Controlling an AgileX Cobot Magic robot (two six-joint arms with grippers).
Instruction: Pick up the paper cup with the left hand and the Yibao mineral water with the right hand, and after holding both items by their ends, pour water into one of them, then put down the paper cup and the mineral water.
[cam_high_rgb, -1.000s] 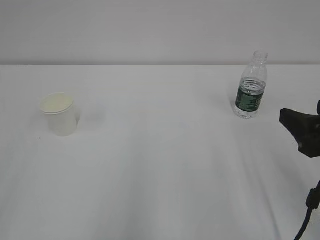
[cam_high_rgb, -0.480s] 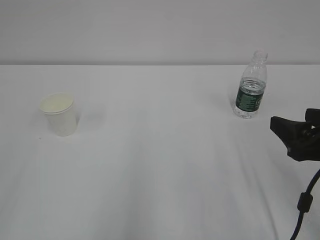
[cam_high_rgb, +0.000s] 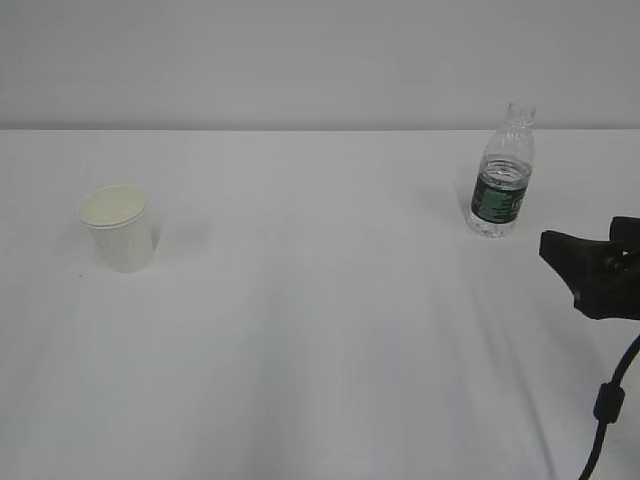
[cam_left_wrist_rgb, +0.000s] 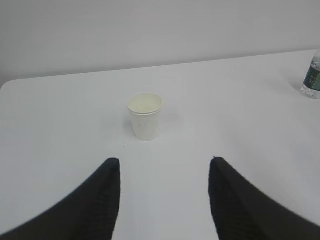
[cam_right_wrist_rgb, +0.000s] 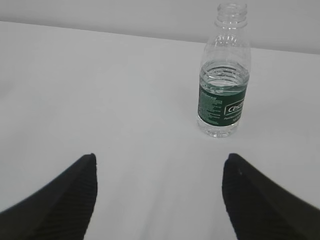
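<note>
The paper cup (cam_high_rgb: 119, 228) stands upright near the left edge of the white table (cam_high_rgb: 320, 330), open mouth up, with nothing touching it. The Yibao mineral water (cam_high_rgb: 502, 172) stands upright well apart from it, toward the far right corner — uncapped, partly filled, its dark green label band round the middle.

In the exterior view only the right hand (cam_high_rgb: 590, 272) shows, entering at the right edge, nearer the camera than the bottle and clear of it; a black cable (cam_high_rgb: 606, 410) hangs below it. Its wrist view shows the gripper (cam_right_wrist_rgb: 160, 192) spread wide with nothing between its fingers (cam_right_wrist_rgb: 65, 192), the bottle (cam_right_wrist_rgb: 223, 77) ahead and a little right of the gap's middle.

The left hand (cam_left_wrist_rgb: 164, 192) does not appear in the exterior view. From its own wrist camera its two fingers (cam_left_wrist_rgb: 95, 197) stand apart and empty, the cup (cam_left_wrist_rgb: 145, 115) ahead of them and roughly in line with the gap — bare tabletop lies between. The bottle's lower part (cam_left_wrist_rgb: 312, 80) shows at that view's right edge.

Nothing stands between either gripper and its object.
</note>
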